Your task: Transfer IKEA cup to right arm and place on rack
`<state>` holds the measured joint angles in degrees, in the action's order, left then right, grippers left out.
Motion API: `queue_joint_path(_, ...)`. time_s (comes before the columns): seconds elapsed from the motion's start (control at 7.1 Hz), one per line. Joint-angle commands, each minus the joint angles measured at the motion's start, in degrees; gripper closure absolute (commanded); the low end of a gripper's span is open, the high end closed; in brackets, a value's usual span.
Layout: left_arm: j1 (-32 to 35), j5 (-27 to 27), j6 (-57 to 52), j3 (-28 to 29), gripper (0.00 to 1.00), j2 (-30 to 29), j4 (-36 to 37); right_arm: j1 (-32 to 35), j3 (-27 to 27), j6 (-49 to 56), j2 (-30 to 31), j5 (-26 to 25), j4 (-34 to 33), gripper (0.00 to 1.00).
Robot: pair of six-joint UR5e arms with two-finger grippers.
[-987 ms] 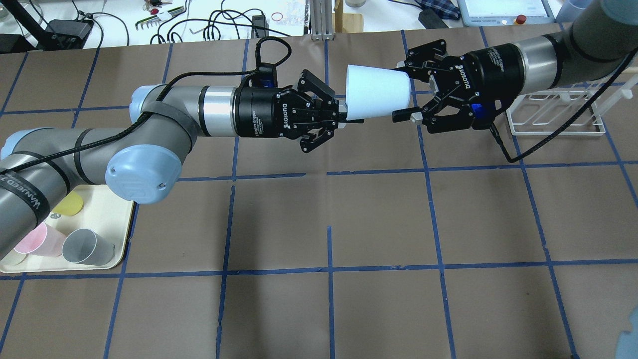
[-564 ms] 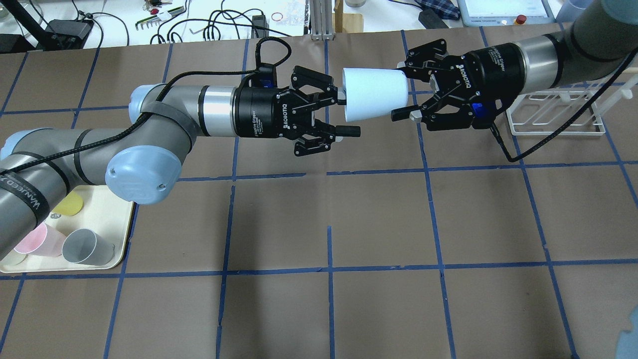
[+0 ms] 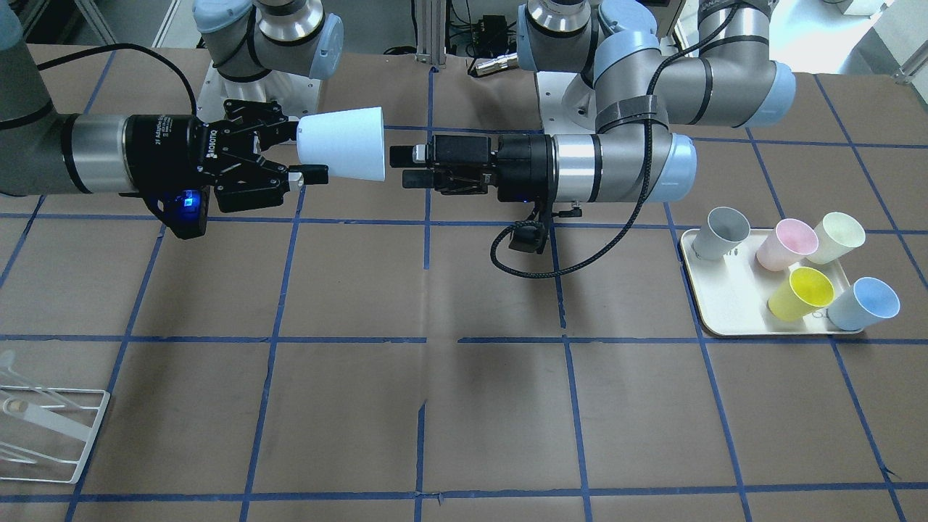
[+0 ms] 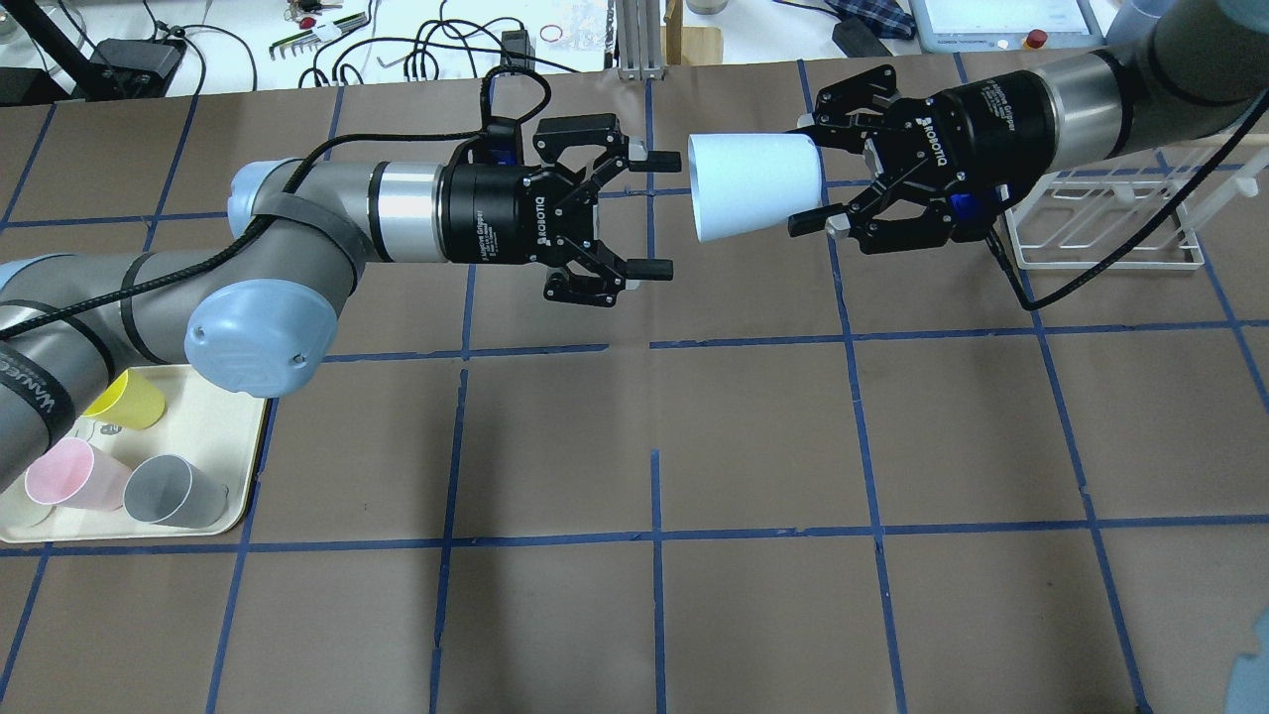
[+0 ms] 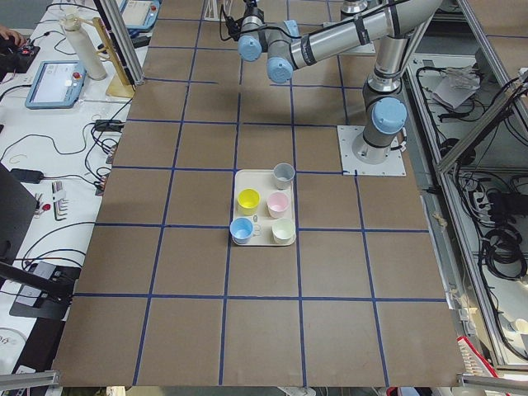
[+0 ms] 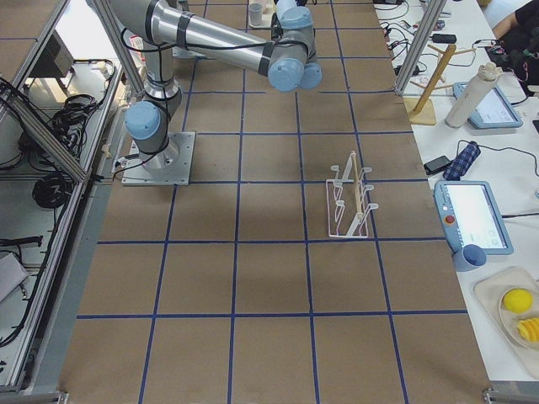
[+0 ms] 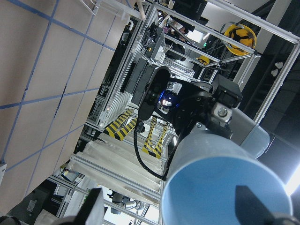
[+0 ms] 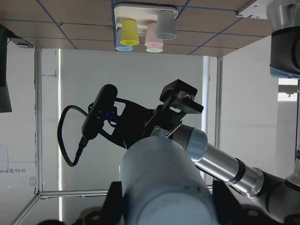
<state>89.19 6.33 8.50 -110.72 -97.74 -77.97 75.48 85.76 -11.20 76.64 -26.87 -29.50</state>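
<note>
The right gripper is clamped on the narrow base end of the IKEA cup, which is held level above the table with its wide mouth towards the other arm. The hand-over looks complete, and the step in hand is the carry to the rack.

Just beyond the mouth, the left gripper is spread wide and holds nothing, with its fingertips a little clear of the rim. It should probably back straight off before the right arm swings, so the rim is not clipped.

The rack stands on the table close by the right arm's wrist, so the move is likely short. A pinch on smooth, tapered plastic could slip, so a slow turn to bring the mouth down over a rod seems wise.

Well apart, the cream tray keeps the other cups.
</note>
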Motion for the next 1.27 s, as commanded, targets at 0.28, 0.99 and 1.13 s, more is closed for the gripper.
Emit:
queue_joint_path(0.28, -8.50, 29.00, 8.45, 1.73, 0.00, 2.02, 9.91, -0.87, -0.68, -2.51, 0.52, -19.38, -22.20, 0.82)
queue_joint_path(0.99, -7.10, 71.63, -4.50, 13.58, 0.00, 5.97, 2.16, -0.87, -4.63, -1.55, 0.18, -53.05, -47.53, 1.00)
queue_joint_path(1.13, -5.45, 78.41, -5.06, 14.91, 0.00, 7.63, -0.93, -0.87, -4.63, -0.94, 0.00, -59.03, -54.37, 1.00)
